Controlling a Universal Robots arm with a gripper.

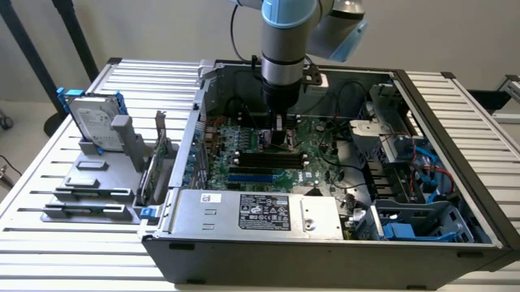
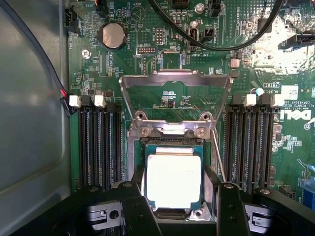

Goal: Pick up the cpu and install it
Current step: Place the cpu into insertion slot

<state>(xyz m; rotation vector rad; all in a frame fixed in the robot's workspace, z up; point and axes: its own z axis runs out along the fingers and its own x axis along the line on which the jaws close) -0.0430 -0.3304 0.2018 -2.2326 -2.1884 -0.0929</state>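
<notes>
Silver cpu (image 2: 173,178) sits between the tool's (image 2: 179,196) fingers, seemingly gripped; memory slots (image 2: 101,145) flank it.

1 cpu (image 2: 173,177), 1 hard drive (image 1: 92,120), 1 pc case (image 1: 325,243).

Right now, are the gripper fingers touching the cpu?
Cannot tell. In the wrist view the two black fingers flank the cpu over the socket, close to its edges, but neither contact nor a gap shows plainly.
</notes>
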